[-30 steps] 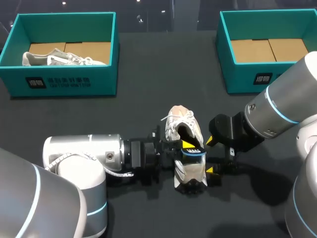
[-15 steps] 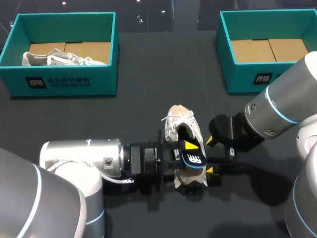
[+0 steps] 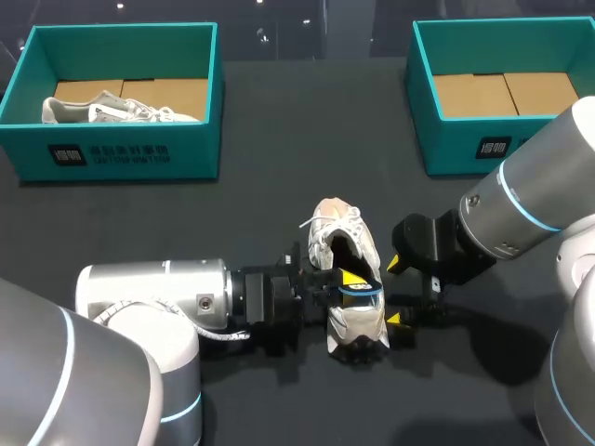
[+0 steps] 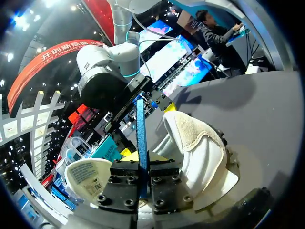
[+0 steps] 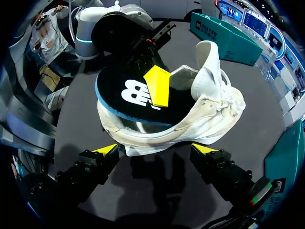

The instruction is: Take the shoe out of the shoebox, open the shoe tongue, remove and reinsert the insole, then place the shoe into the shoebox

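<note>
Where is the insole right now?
In the head view, the insole sits low-centre, partly out of the shoe at its heel, pinched in the jaws of the left arm.

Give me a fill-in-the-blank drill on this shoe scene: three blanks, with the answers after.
1. The left claw is shut on the insole, which is black with a ____ edge.
2. The right claw, beside the shoe on the table, has its fingers ____.
3. The other shoe lies in the shoebox on the robot's ____ side.
Missing words: blue; open; left.
</note>
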